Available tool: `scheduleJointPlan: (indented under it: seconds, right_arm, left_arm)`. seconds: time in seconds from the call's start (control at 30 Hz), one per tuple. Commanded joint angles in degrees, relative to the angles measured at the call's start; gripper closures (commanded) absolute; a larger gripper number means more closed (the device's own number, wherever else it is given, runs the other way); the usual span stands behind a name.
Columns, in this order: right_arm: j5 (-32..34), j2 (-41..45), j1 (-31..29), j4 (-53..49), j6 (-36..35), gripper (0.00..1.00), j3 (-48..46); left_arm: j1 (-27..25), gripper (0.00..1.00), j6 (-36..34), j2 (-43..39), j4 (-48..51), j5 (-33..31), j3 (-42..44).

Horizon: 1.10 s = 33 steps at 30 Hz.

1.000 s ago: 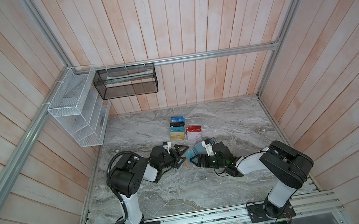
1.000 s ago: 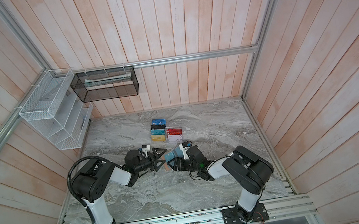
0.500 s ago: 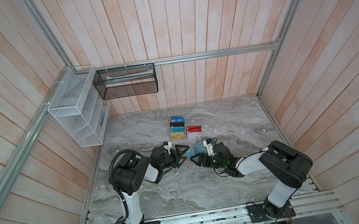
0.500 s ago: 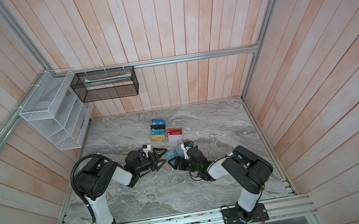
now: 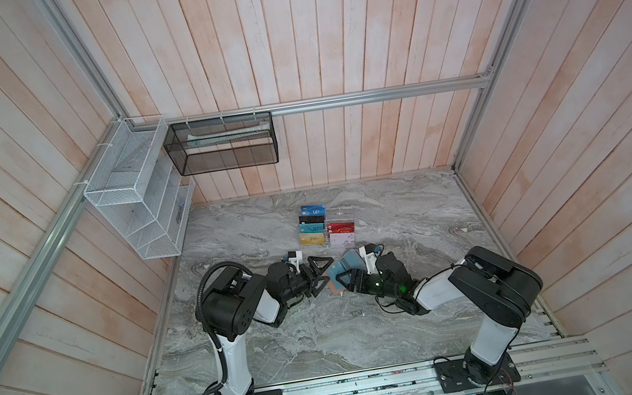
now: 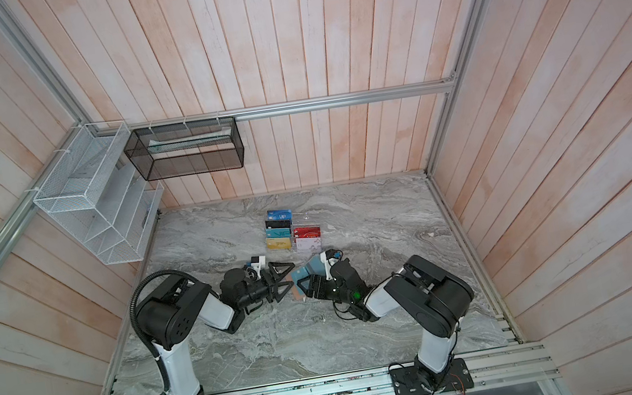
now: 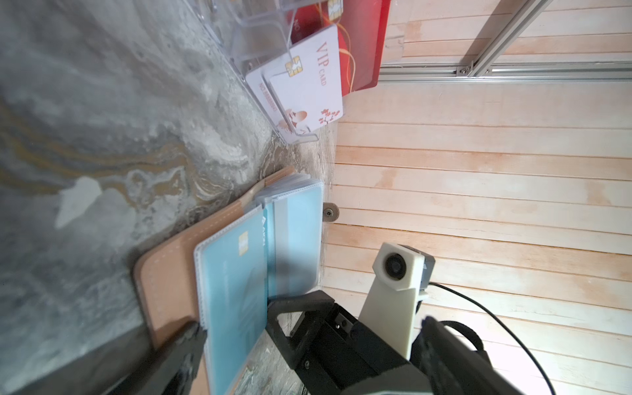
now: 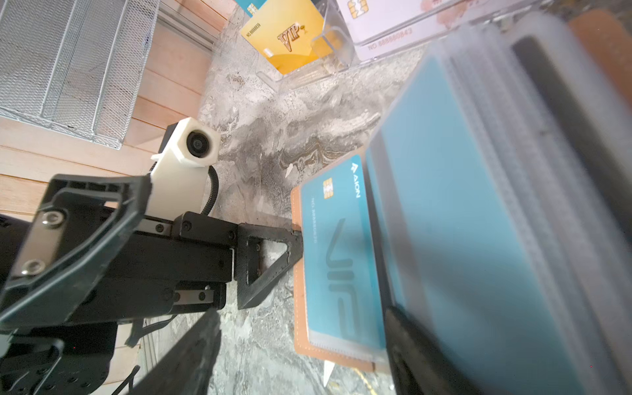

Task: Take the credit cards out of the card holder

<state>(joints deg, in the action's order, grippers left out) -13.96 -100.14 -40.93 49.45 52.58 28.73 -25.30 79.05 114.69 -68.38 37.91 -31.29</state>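
The tan leather-like booklet card holder point(image 7: 164, 273) lay open on the grey marbled tabletop point(image 5: 325, 331), at six o'clock from the clear acrylic card stand point(image 5: 337, 225). The right pincer point(image 5: 347, 270) had just narrowed around its raised clear sleeves point(image 7: 290, 186); whether it gripped them was unclear. The left pincer point(image 5: 327, 274) stayed wide open, one tip at the cover's edge. The teal VIP card point(image 8: 338, 253) sat exposed, probably next to be drawn.

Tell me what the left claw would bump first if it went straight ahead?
Probably the open card holder: the left claw points at its edge, by the teal card page.
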Motion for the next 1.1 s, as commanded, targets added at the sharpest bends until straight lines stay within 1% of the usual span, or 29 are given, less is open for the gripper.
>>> scheduleJointPlan:
  seconds: [0.0, 0.1, 0.27, 0.37, 0.57, 0.67, 0.83, 1.07]
  right_arm:
    - [1.1, -2.0, -0.5, 1.3, 0.7, 0.25, -0.5]
    - [1.1, -2.5, -0.7, 3.1, 1.3, 0.27, -0.6]
    - [1.0, -2.9, -0.7, 7.9, 3.0, 0.33, -1.8]
    - [1.0, -3.1, -0.6, 10.2, 3.9, 0.41, -2.4]
    - [0.1, -3.9, -0.5, 14.5, 4.9, 0.52, -3.2]
    - [-0.1, -3.9, -0.5, 16.0, 5.0, 0.54, -3.5]
    - [-0.5, -4.3, -0.5, 17.4, 4.9, 0.62, -3.4]
    - [-1.3, -6.1, -0.4, 19.7, 5.6, 0.66, -3.2]
  left_arm:
    - [-1.1, 0.0, 0.3, 5.7, 12.9, -0.5, 3.3]
    - [-1.0, 0.0, 0.2, 5.5, 12.9, -0.5, 3.4]
    - [-1.0, 0.0, 0.0, 6.1, 12.9, -0.4, 3.5]
    - [-1.0, 0.0, 0.2, 6.6, 12.1, -0.3, 3.9]
    - [-0.9, 0.0, 0.4, 7.5, 11.0, -0.1, 4.4]
    - [-1.0, 0.0, 0.3, 7.7, 10.8, -0.1, 4.5]
    - [-1.0, 0.0, 0.4, 7.7, 10.8, 0.0, 4.5]
    - [-1.1, 0.0, 0.3, 7.7, 10.7, 0.0, 4.8]
